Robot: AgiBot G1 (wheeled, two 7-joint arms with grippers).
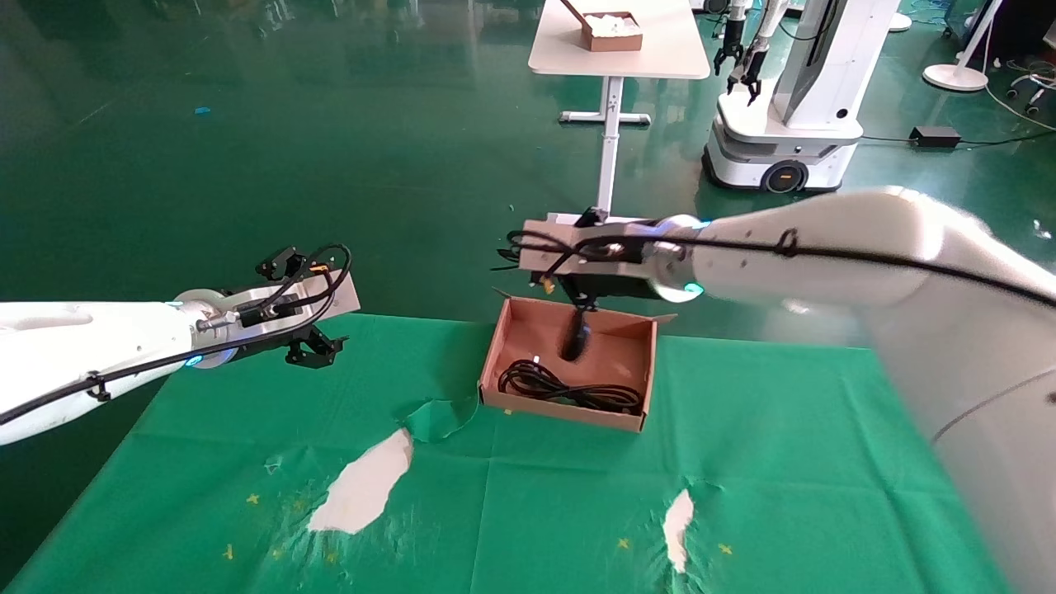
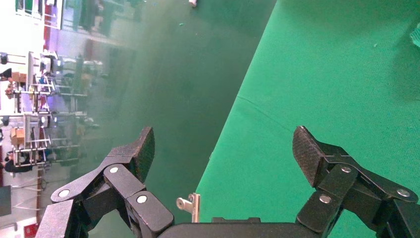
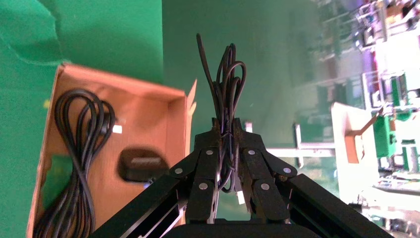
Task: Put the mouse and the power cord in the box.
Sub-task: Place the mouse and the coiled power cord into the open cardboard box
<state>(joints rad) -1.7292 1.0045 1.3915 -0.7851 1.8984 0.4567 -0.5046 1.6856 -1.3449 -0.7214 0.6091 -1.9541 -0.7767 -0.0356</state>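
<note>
- Right pincer (image 3: 228, 144), above the box (image 1: 635, 375), clamped on the mouse's bundled cable (image 3: 227, 79).
- Mouse (image 3: 141, 164) hangs inside the box, blurred.
- Power cord (image 1: 569, 388) lies coiled inside.
- Left pincer (image 2: 223, 148) spread apart, empty, at the bench (image 1: 825, 462) edge.

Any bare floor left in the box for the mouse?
Yes: the box floor is bare around the hanging mouse, on the half nearer the right tool. The power cord fills the opposite long wall. The left tool is parked off the table's corner.
</note>
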